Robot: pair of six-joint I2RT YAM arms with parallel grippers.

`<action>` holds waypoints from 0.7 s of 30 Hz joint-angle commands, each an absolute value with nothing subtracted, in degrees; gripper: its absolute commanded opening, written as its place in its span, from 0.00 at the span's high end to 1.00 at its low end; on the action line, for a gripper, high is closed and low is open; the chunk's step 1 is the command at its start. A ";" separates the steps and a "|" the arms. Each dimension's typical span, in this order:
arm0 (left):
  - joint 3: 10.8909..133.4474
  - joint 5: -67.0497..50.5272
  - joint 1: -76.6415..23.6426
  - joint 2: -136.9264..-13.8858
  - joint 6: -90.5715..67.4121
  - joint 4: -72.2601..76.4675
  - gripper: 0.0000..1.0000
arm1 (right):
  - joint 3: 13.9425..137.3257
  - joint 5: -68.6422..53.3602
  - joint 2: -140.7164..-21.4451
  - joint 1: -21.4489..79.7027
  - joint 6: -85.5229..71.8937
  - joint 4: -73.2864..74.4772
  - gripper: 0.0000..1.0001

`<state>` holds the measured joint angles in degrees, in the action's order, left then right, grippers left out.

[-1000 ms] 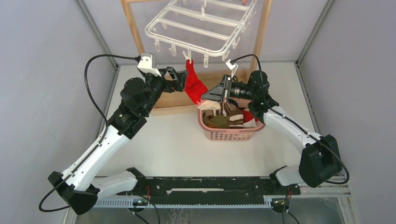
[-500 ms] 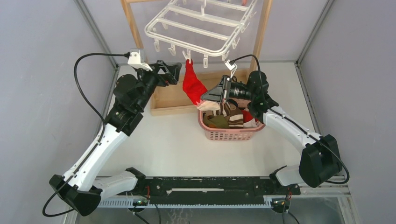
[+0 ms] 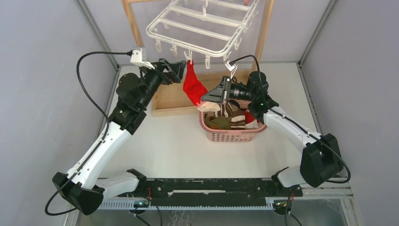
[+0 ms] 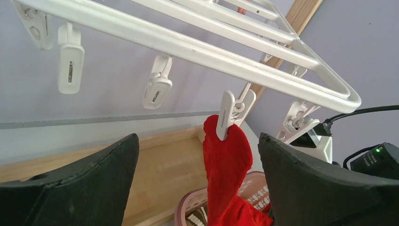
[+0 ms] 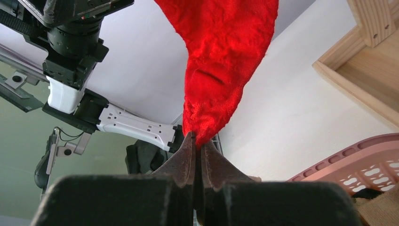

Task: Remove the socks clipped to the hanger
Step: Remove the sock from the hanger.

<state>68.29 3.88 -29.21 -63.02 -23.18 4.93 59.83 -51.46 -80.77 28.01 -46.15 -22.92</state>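
One red sock [image 3: 192, 87] hangs from a clip [image 4: 226, 116] on the near rim of the white hanger [image 3: 202, 29]. My left gripper [image 3: 178, 72] is open just left of the sock's top, below the rim. In the left wrist view the sock [image 4: 227, 160] and its clip sit between my wide-apart fingers [image 4: 94, 174], touching neither. My right gripper [image 3: 203, 99] is shut on the sock's lower end, and the right wrist view shows the red fabric [image 5: 226, 56] pinched at the fingertips [image 5: 195, 141]. More socks [image 3: 231, 120] lie in the pink basket [image 3: 233, 136].
The hanger hangs inside a wooden frame stand with posts [image 3: 133, 26] and a flat base [image 3: 176, 101] on the table. Empty clips [image 4: 69, 59] dangle along the rim. The basket stands in front of the base's right half, under my right gripper. Grey walls close in both sides.
My left gripper, still open, has risen from beside the sock's middle to just under the hanger rim by the clip. The right gripper keeps its hold and has barely moved.
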 commanded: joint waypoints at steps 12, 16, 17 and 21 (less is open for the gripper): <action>73.24 3.19 -29.37 -64.31 -21.98 7.56 0.00 | 66.38 -47.60 -82.76 30.34 -43.88 -21.25 1.00; 73.98 4.24 -30.41 -64.92 -20.90 7.56 0.00 | 67.04 -46.99 -83.29 30.56 -43.50 -20.34 1.00; 74.25 4.50 -30.71 -65.18 -20.61 7.56 0.00 | 67.15 -46.92 -83.38 30.62 -43.51 -20.26 1.00; 75.74 5.71 -31.97 -66.57 -19.23 7.56 0.00 | 67.32 -46.78 -83.71 30.76 -43.52 -20.21 1.00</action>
<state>71.16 4.36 -30.81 -65.76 -21.80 5.34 64.58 -47.81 -83.55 30.17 -44.84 -19.44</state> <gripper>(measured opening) 0.996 0.058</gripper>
